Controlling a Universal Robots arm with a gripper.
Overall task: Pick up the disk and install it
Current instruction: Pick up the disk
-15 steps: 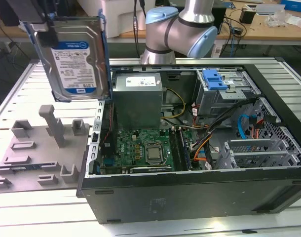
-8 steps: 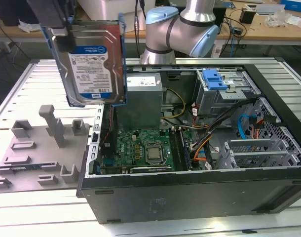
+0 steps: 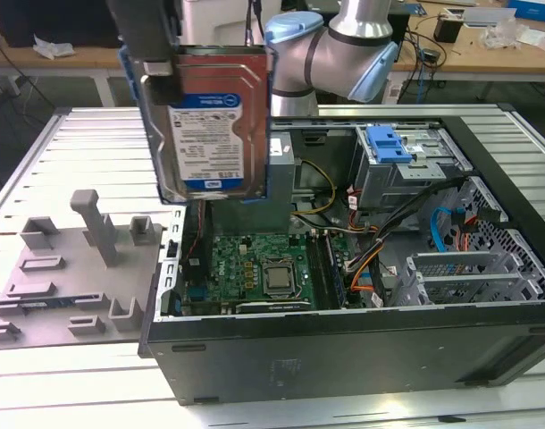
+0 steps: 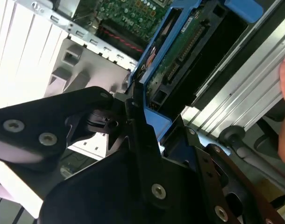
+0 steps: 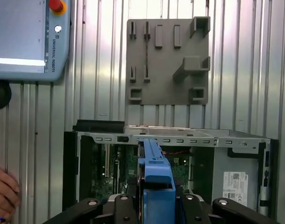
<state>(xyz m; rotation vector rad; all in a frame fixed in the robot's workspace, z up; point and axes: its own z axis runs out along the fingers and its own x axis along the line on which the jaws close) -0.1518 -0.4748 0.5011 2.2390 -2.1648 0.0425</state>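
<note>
UR arm (image 3: 344,45) holds the disk (image 3: 210,125) in the air above the open PC case (image 3: 344,357). The drive stands upright on edge, w/ its white-and-blue label toward the exterior cam. The gripper (image 5: 154,205) is clamped on the disk: in the first wrist view its black fingers (image 5: 127,210) press the drive's blue bracket (image 5: 154,170) from both sides. Below the drive, inside the case, lie the green motherboard (image 3: 246,264) and the CPU socket (image 3: 277,279). Toward the exterior view's right sits the grey drive cage (image 3: 406,174) w/ a blue tab (image 3: 389,143) on top, well apart from the held disk. On the slatted metal table (image 3: 40,384), at the exterior view's left and just beside the case, lies a grey fixture plate (image 3: 67,268) w/ raised holders. The second wrist view shows the drive's green underside circuit board (image 4: 180,51) framed by the bracket. A teach pendant (image 5: 25,37) shows over the table slats in the first wrist view, and a person's hand (image 5: 2,191) shows by the table.
</note>
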